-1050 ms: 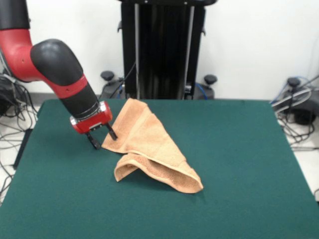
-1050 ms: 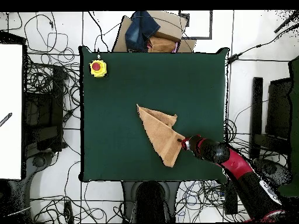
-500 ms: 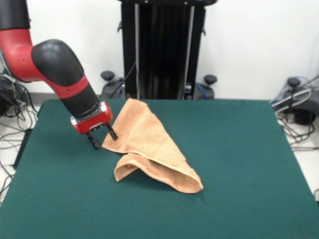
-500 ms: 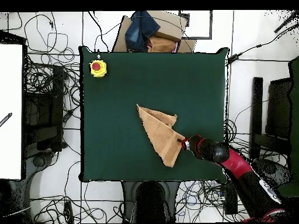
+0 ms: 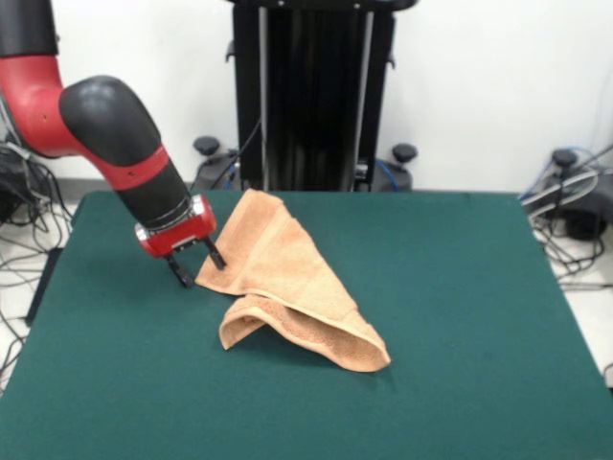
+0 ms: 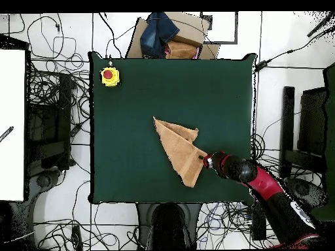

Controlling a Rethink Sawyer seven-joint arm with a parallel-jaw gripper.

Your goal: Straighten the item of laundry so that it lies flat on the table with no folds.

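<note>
The table (image 5: 460, 316) is green felt, with the towel (image 5: 287, 278) lying a bit off centre toward the robot-side edge, folded into a rough triangle with 1 corner doubled under. The arm (image 5: 105, 125) leans in low, and the gripper (image 5: 198, 269) has its 2 fingers spread apart at the towel's edge. A yellow button box (image 6: 110, 76) sits in 1 far corner.

arm (image 5: 86, 115) cut off at top left; towel's (image 5: 287, 278) underside hidden.

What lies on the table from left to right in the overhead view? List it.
Button → towel → gripper, at the towel's right edge.
</note>
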